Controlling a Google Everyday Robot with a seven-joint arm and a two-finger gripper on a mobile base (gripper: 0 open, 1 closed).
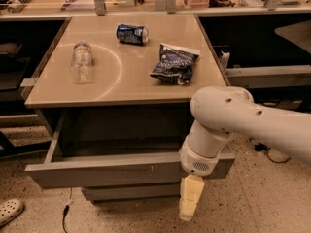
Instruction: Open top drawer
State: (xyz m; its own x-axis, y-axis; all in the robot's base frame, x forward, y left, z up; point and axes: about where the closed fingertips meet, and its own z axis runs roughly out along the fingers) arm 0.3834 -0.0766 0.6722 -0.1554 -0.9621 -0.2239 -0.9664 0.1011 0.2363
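The top drawer (112,173) is pulled well out from under the tan counter (126,76); its wide grey front has small pale scuff marks near the middle. Its inside is dark and mostly hidden. My gripper (189,203) hangs below my white arm (228,125) at the right part of the drawer front, its pale fingers (190,198) pointing down, just in front of and below the front's lower edge. A narrower grey drawer front (131,193) shows beneath.
On the counter lie a clear plastic bottle (81,60), a blue can (131,33) and a dark blue snack bag (176,63). A white shoe (9,211) and a cable (65,210) lie on the speckled floor at left. Dark shelving flanks both sides.
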